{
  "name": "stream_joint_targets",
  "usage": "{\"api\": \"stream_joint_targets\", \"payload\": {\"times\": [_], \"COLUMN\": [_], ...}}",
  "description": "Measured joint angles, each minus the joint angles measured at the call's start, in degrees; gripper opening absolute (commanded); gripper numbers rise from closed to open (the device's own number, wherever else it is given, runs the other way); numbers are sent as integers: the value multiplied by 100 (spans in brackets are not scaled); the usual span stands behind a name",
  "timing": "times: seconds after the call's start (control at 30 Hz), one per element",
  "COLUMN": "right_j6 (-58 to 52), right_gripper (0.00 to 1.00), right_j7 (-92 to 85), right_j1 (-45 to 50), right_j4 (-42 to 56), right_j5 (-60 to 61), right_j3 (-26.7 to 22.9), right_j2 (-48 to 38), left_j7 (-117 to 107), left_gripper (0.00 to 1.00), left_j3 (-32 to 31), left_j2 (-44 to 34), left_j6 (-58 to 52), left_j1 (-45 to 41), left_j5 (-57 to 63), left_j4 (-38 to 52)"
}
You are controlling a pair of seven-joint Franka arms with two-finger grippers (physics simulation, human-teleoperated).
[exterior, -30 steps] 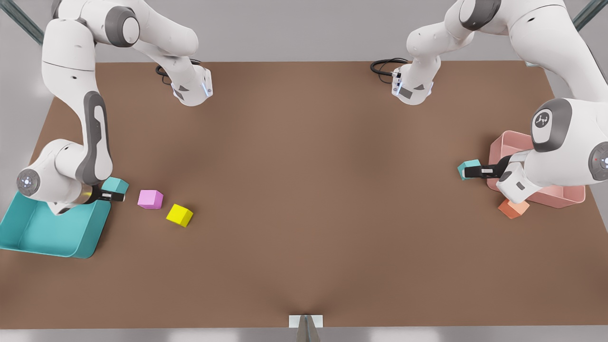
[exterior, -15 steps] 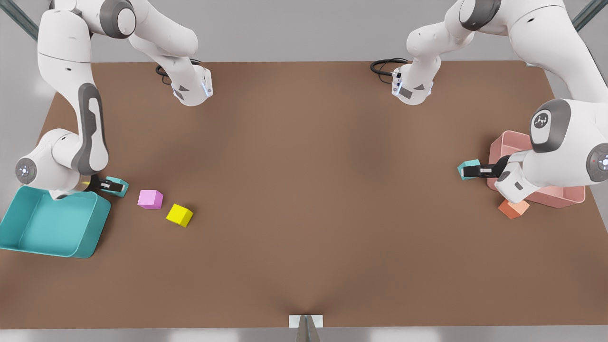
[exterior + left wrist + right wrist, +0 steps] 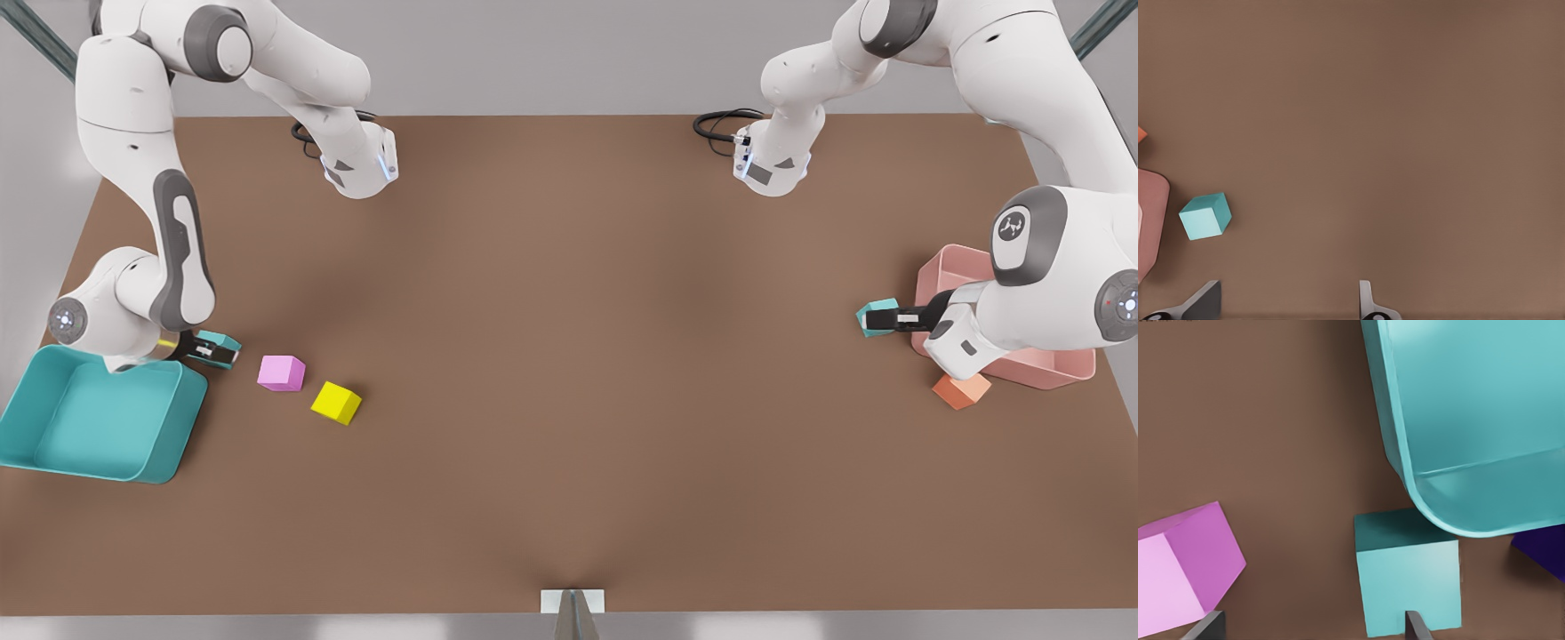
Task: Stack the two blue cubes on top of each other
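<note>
Nearest the front camera, at the table's (image 3: 569, 356) eight o'clock, sat the large teal plastic bin (image 3: 182, 427). Its floor was bare as far as I could see. The small matte yellow cube (image 3: 336, 402) lay just past its corner, and the small matte orange cube (image 3: 958, 389) lay at the table's four o'clock.

A little farther back came the small matte magenta cube (image 3: 281, 372). At its ten o'clock, tucked against the bin's far corner, was the first small matte teal cube (image 3: 224, 339). My right pincer (image 3: 212, 352) hovered low over it with its fingers (image 3: 1415, 623) apart. One finger crossed the cube's face instead of the pair straddling it. I judged I needed to shift sideways before closing, and the bin wall so close by left little room on that side.

At three o'clock, my left pincer (image 3: 885, 320) hung over the second small matte teal cube (image 3: 873, 309), also spread wide and holding nothing. From my left wrist, that cube sat off to one side of the fingers, so I was not centred there either.

Beyond it stood the pink plastic bin (image 3: 1040, 369), partly hidden by my arm, so I could not tell what it held. The two cubes lay well apart at opposite ends of the table, with neither lifted, so stacking had hardly begun.
</note>
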Motion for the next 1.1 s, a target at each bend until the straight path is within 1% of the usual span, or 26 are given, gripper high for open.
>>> {"api": "stream_joint_targets", "payload": {"times": [0.33,0.6,1.1], "right_j6": [273,300,152], "right_gripper": [100,100,100], "right_j7": [-132,-249,-681], "right_j1": [-199,-233,-449], "right_j4": [24,145,76], "right_j5": [62,99,111], "right_j3": [8,20,26], "right_j2": [257,269,215], "left_j7": [-8,-7,-19], "left_gripper": [100,100,100], "left_j3": [-2,-9,-126], "left_j2": [-7,-9,-40], "left_j6": [-4,-5,-109], "left_j1": [-6,-87,-205], "left_j5": [2,0,1], "left_j4": [6,8,25]}}
